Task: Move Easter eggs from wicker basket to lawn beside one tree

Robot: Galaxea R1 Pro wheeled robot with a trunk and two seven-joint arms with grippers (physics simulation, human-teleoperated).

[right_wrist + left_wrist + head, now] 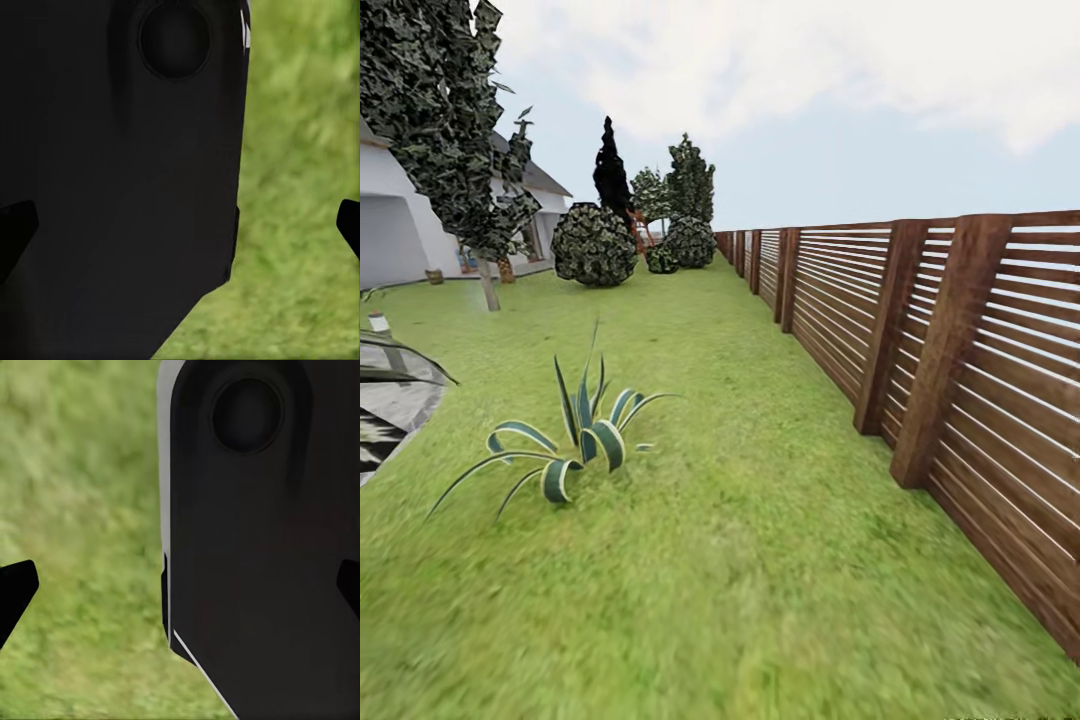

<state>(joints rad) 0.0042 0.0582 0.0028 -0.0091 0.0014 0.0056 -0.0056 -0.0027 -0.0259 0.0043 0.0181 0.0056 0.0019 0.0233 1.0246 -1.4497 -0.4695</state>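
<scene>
One spiky striped plant [575, 440], three round bushes [593, 245], one slatted fence [920, 340]

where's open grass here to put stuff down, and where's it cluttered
Widest bare lawn: the strip between the spiky striped plant and the slatted fence, running toward the far bushes. Grass around the tree trunk also looks free. Crowded: the far end with bushes, and the left edge by the paving.

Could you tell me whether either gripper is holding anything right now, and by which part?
Nothing: the left gripper and right gripper both stand open, with no egg between them.
</scene>
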